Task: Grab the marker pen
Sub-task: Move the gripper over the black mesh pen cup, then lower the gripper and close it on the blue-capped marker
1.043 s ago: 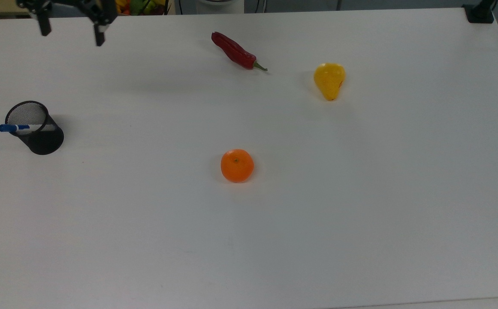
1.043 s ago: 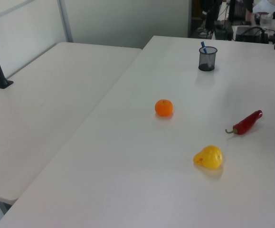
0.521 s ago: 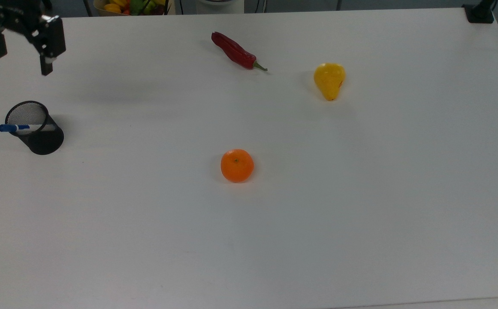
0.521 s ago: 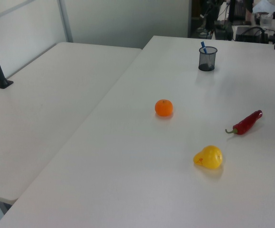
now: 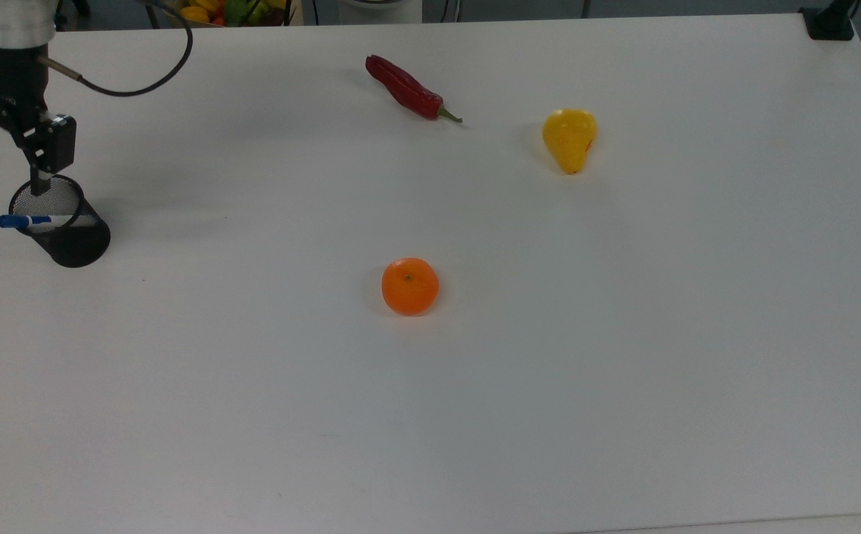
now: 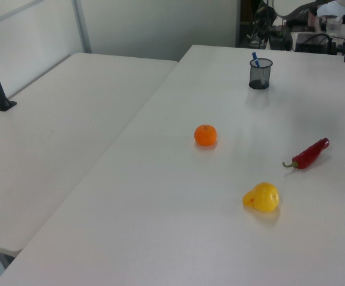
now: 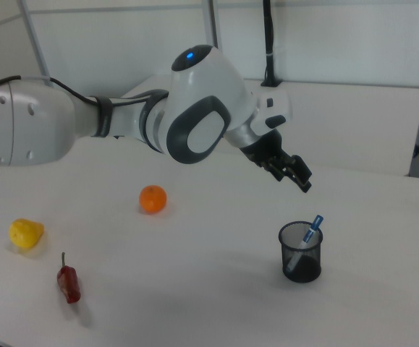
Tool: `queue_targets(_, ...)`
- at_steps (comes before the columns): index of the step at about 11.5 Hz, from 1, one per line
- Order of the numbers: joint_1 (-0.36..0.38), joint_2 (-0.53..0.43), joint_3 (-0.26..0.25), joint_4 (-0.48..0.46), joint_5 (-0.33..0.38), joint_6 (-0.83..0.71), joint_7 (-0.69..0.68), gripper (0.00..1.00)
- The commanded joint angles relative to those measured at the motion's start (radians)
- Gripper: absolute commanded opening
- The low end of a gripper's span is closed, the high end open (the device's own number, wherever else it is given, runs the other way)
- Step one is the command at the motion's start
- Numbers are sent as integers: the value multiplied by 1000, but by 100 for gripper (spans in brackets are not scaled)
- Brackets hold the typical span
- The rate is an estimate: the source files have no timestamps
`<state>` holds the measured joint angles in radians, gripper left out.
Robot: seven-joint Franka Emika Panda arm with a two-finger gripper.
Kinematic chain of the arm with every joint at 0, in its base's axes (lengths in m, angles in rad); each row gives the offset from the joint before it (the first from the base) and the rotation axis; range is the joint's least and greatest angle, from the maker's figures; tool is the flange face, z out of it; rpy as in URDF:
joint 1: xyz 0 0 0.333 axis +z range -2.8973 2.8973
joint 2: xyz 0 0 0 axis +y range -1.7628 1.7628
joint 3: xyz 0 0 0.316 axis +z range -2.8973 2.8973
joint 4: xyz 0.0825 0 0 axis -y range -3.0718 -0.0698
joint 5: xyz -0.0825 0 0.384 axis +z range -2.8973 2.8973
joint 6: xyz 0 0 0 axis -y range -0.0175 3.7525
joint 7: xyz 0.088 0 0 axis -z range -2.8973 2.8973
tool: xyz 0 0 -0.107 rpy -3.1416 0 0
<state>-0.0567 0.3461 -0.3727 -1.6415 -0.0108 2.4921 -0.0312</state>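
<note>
The marker pen [image 5: 30,221], white with a blue cap, leans in a black mesh cup [image 5: 67,237] at the top view's left, its capped end poking out over the rim. In the right view the marker pen [image 7: 312,228] sticks up from the mesh cup [image 7: 301,253], and in the left view the marker pen [image 6: 255,58] and mesh cup [image 6: 260,74] stand at the far end of the table. My gripper [image 5: 9,167] hangs open just beyond the cup's rim, one fingertip [image 5: 40,184] over the edge. In the right view my gripper [image 7: 296,176] hovers above the cup, holding nothing.
A red chilli [image 5: 408,89], a yellow pear [image 5: 569,139] and an orange [image 5: 409,286] lie spread on the white table [image 5: 474,415]. A black clamp [image 5: 829,22] stands at the far right corner. A second table [image 6: 59,131] adjoins in the left view.
My gripper has travelled from the top view's upper edge leftward and down, ending right by the mesh cup. The pen, cup and fruit have not moved.
</note>
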Motion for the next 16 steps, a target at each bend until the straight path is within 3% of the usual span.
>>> queue_targets(1,-12,37,-5,-15,-12,85,22,75)
queue_targets(13,-49,148,-2,-31,-20,235,10,72)
queue_targets(16,-49,159,-2,-31,-21,243,10,66)
